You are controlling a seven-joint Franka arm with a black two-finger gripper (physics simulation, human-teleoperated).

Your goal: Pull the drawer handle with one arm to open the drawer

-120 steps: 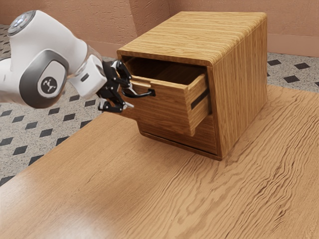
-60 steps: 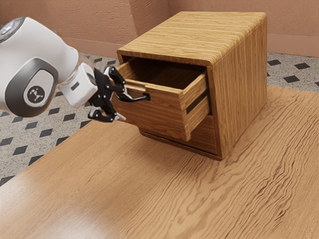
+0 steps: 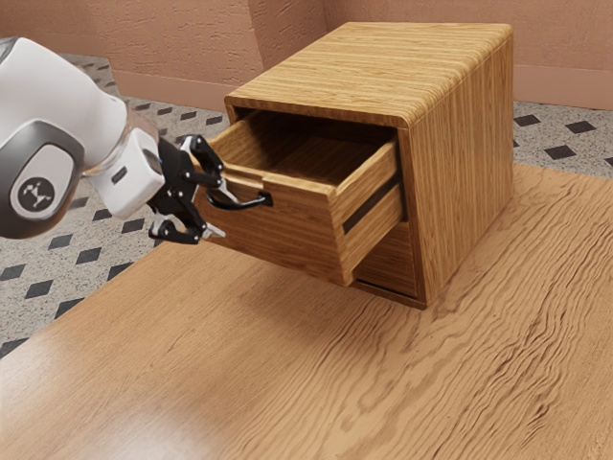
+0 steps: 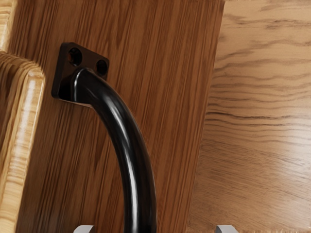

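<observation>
Across the lower half of the exterior view spreads the wood-grained worktop [image 3: 383, 383], with a pale tiled floor [image 3: 57, 259] dotted with dark diamonds beyond its edge at the left of the frame and a reddish plaster wall [image 3: 144, 38] along the top. On the worktop, in the upper right of the frame, stands a boxy wooden cabinet [image 3: 460, 144] with rounded top edges. From the left edge comes the white and grey arm [image 3: 57, 144], reaching toward the centre. The drawer [image 3: 297, 216], the upper one of the cabinet, stands well out of its opening toward the left of the frame, its hollow inside open to view from above. At the arm's tip, left of centre, the black jaws are spread wide, one finger above and one below the curved black handle [image 3: 241, 200] on the drawer's front; the bar passes between them and is not pinched from both sides. The wrist view looks straight along that bar: it curves from a square mounting plate [image 4: 80, 73] with two screw holes, fixed to the drawer's front, toward the hand, and runs between two pale fingertips [image 4: 83, 228] that stand clear of it on either side.
</observation>
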